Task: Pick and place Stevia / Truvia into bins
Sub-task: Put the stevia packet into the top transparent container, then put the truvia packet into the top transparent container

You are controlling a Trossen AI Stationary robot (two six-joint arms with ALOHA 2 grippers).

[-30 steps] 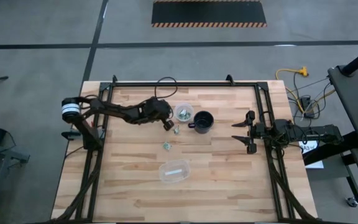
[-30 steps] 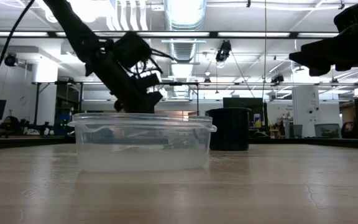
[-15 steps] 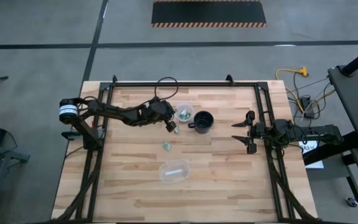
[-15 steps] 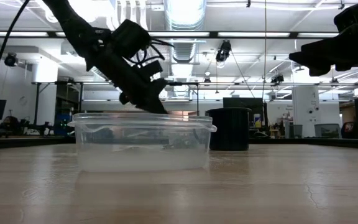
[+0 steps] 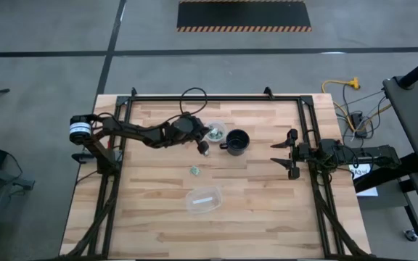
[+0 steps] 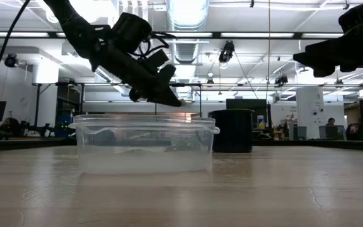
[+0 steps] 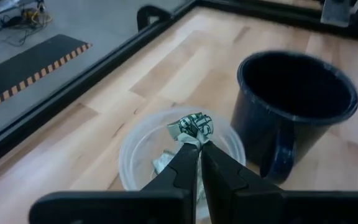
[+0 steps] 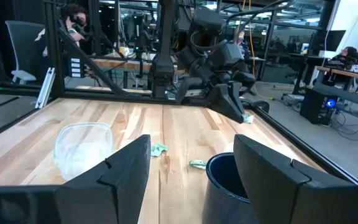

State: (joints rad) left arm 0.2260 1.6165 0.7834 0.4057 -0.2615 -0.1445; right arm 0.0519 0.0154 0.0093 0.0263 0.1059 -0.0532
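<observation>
The left tool (image 7: 199, 155) is clenched on one Stevia packet (image 7: 191, 126), pinched at its lower edge so that the crumpled green-and-white paper stands up beyond the tips. In the left wrist view the packet is seen directly over the open mouth of the round clear cup (image 7: 135, 155), which is the bin; at least one packet is already lying inside it. The cup stands on the counter (image 5: 267, 196) just beside the black mug (image 5: 237, 141), on the mug's left-arm side.

The coming move is judged to turn on this vertical relation: packet above cup, so a release, perhaps after a short lowering, should suffice. Height above the rim cannot be told exactly.

Two loose packets are noted on the counter, between the cup and the oval clear tub (image 5: 202, 199), and nearer the left arm than the right.

The right tool (image 5: 276, 154) waits at the counter's right edge, well apart from the cup, its jaws partly open and empty.
</observation>
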